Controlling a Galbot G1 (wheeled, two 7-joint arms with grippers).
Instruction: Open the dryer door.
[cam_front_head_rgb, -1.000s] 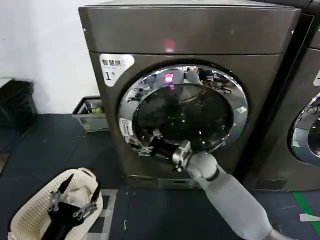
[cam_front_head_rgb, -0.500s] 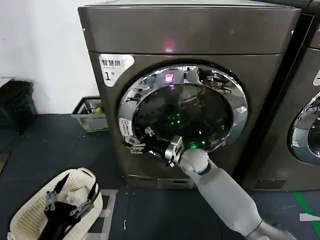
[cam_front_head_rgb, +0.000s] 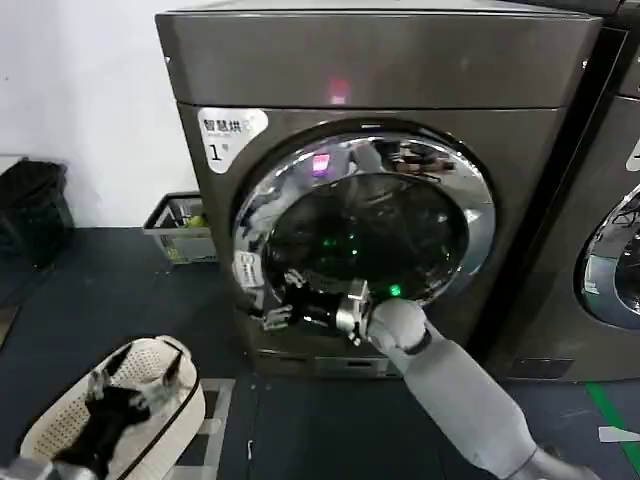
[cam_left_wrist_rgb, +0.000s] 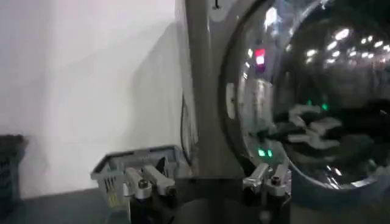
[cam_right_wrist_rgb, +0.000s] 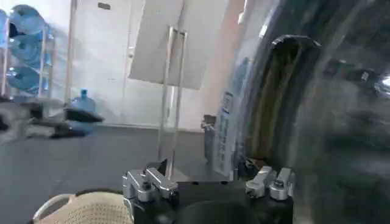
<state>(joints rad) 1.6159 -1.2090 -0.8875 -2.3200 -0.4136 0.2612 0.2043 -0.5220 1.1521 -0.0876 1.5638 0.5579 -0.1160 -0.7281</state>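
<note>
The dryer door (cam_front_head_rgb: 365, 225) is being held at its lower-left rim by the right gripper (cam_front_head_rgb: 283, 303), jaws spread, one hooked behind the rim. Slippage is being judged likely if the pull turns off the hinge arc. Left gripper (cam_front_head_rgb: 130, 385), jaws spread, is hovering over the laundry basket (cam_front_head_rgb: 60, 430); white cloth is inside.

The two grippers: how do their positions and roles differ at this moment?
The right gripper is raised at the lower left rim of the dryer door, which stands ajar there; the left gripper hangs low over the cream laundry basket, away from the machine. Both have their fingers spread.
</note>
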